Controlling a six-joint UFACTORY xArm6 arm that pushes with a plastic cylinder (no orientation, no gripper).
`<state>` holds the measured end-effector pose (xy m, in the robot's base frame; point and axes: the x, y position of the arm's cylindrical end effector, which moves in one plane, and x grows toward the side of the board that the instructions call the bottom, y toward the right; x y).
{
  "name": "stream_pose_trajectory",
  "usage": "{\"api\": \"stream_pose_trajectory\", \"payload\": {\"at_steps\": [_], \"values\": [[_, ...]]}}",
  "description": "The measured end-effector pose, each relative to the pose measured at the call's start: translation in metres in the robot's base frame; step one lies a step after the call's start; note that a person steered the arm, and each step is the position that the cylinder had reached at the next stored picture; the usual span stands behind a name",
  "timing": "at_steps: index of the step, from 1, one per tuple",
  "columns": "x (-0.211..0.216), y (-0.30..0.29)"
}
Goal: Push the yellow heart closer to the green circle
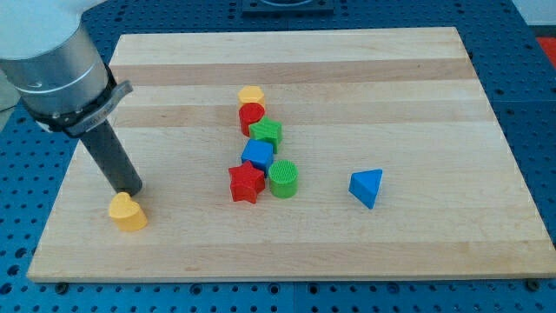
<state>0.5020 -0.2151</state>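
Note:
The yellow heart (128, 212) lies near the board's bottom left. My tip (130, 190) stands just above it in the view, touching or almost touching its upper edge. The green circle (283, 177) sits near the board's middle, well to the right of the heart. It is next to a red star (247, 183) on its left and a blue cube (257, 155) up-left.
A green block (267, 133), a red cylinder (252, 115) and a yellow hexagon (251, 94) form a column above the blue cube. A blue triangle (367, 187) lies right of the green circle. The wooden board (417, 96) rests on a blue table.

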Motion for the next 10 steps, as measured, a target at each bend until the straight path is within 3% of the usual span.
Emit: {"api": "stream_pose_trajectory", "payload": {"at_steps": [1, 2, 4, 6, 7, 8, 10], "values": [[-0.020, -0.048], [-0.003, -0.079], [0.030, 0.003], [0.043, -0.065], [0.058, -0.029], [0.058, 0.045], [0.055, 0.034]]}}
